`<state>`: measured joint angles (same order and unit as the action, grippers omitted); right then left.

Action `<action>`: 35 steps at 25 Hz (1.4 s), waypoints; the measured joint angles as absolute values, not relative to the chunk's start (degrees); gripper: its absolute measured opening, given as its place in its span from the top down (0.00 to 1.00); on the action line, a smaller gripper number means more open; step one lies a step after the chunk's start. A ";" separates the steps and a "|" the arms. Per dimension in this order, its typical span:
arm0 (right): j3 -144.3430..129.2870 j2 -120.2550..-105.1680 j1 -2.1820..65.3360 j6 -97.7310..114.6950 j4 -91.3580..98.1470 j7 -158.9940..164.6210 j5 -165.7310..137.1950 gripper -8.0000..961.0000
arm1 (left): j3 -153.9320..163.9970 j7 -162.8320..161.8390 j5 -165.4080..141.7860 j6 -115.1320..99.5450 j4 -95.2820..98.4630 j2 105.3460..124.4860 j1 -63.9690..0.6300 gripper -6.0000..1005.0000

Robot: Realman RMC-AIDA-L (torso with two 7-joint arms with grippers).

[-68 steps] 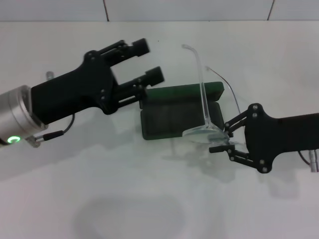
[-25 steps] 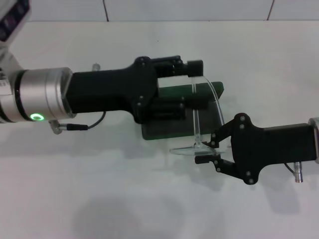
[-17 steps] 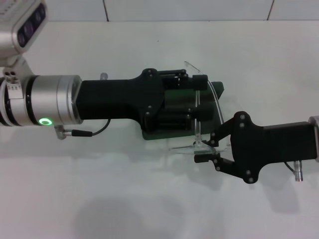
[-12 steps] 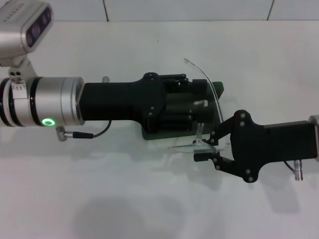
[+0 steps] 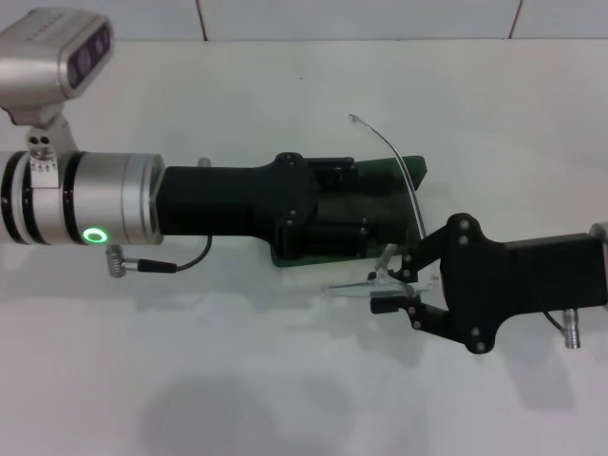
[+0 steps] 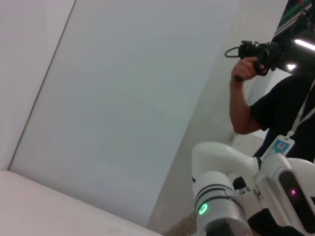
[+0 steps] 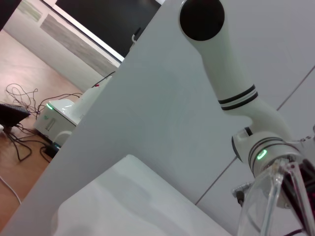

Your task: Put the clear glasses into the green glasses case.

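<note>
On the white table (image 5: pixel 285 380), the green glasses case (image 5: pixel 410 169) lies near the middle, mostly covered by the left arm; only its far right corner and near edge show. The left gripper (image 5: pixel 385 211) reaches across the case from the left, and its fingers are spread. The right gripper (image 5: pixel 391 288) sits just beside the case's near right corner, fingers closed on the lens end of the clear glasses (image 5: pixel 366 287). One clear arm of the glasses curves up and away over the case's right end.

The table is plain white and matte, with soft shadows of both arms on its near part. A tiled white wall (image 5: pixel 361 17) borders its far edge. The left wrist view shows a pale wall panel (image 6: pixel 123 108) and a person in dark clothing (image 6: pixel 275 103) holding a camera. The right wrist view shows wooden flooring (image 7: pixel 24 69) with loose cables.
</note>
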<state>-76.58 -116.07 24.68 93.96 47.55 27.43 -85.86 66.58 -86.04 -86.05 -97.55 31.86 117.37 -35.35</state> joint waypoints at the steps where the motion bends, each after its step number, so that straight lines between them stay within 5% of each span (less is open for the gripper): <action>1: -76.58 -116.05 24.65 94.10 47.56 27.42 -85.86 0.87 | 66.59 -86.23 -86.30 -97.55 31.87 117.40 -35.42 0.30; 11: -76.54 -115.91 23.92 94.23 47.99 27.42 -85.87 0.87 | 66.09 -86.88 -86.48 -97.69 32.06 117.65 -35.83 0.30; 24: -72.91 -115.80 23.26 112.94 47.70 24.81 -83.32 0.87 | 60.63 -85.57 -86.82 -96.21 32.03 115.22 -32.46 0.31; 35: -87.12 -116.18 27.72 111.91 40.85 21.06 -70.58 0.87 | 61.00 -81.42 -87.46 -95.21 31.76 117.82 -34.17 0.31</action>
